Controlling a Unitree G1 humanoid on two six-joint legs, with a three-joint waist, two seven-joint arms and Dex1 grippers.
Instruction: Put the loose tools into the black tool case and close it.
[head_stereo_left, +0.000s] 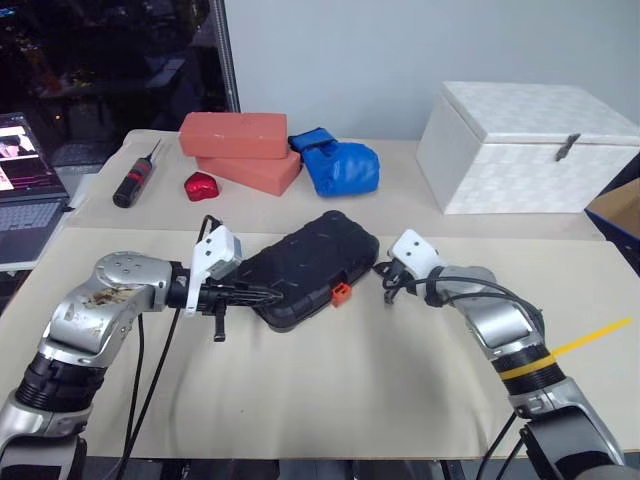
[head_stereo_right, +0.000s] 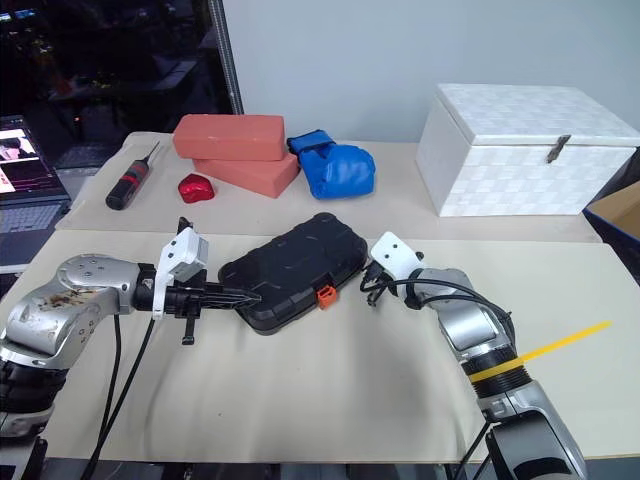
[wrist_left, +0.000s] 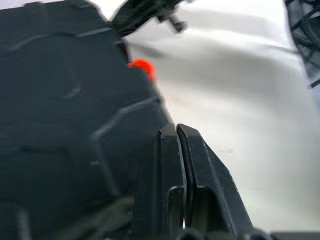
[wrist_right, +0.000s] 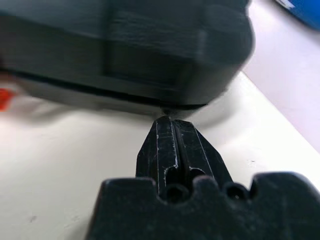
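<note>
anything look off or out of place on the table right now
Nothing is spilled or damaged. The black tool case lies closed but skewed diagonally on the table, its orange latch at the near edge. Both shut grippers, left gripper and right gripper, sit at its opposite ends.

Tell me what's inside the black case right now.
The black tool case lies shut on the table, orange latch at its front edge, so the lid hides its contents. A loose screwdriver lies behind the case, to the left.
</note>
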